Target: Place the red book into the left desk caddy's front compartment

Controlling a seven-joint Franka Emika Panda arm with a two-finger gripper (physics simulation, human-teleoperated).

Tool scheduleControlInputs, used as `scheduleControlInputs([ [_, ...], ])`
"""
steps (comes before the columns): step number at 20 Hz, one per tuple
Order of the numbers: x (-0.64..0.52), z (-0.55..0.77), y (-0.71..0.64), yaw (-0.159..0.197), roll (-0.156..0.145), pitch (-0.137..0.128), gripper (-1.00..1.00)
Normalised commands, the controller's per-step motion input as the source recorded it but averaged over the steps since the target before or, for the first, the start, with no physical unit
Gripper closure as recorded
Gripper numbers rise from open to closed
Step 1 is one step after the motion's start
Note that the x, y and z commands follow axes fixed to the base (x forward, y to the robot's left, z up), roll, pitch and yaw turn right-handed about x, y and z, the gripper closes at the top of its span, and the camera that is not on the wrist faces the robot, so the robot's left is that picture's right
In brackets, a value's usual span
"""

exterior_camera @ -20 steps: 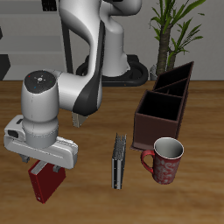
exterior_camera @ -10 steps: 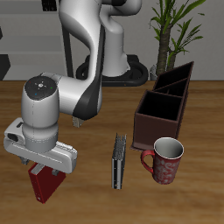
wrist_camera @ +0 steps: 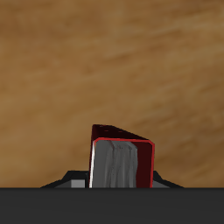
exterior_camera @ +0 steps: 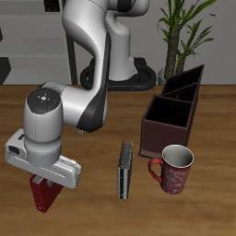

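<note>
The red book [exterior_camera: 40,197] stands upright on the wooden table near its front edge; its pale page edges face the wrist camera [wrist_camera: 121,164]. My gripper [exterior_camera: 48,183] is down over the book's top, with a finger on each side of it and the jaws closed on it. Only slivers of the fingers [wrist_camera: 75,183] show beside the book. The left desk caddy [exterior_camera: 171,118], dark reddish-brown with black-lined compartments and slanted dividers, stands farther back across the table from the book, well away from the gripper.
A dark book with a blue-grey spine [exterior_camera: 125,168] stands on edge between the red book and the caddy. A red patterned mug [exterior_camera: 173,170] sits just in front of the caddy. A potted plant [exterior_camera: 189,28] is behind the caddy.
The gripper has come down over the red book, so more of the book is hidden between the fingers. The red book has shifted and turned slightly; the caddy, mug and dark book have not moved.
</note>
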Motion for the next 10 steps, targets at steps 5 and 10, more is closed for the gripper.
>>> scheduleControlInputs([
  [5,-0.03,0.04,0.06,-0.002,0.005,-0.008,1.00],
  [10,-0.17,0.26,0.01,0.016,-0.028,-0.027,1.00],
])
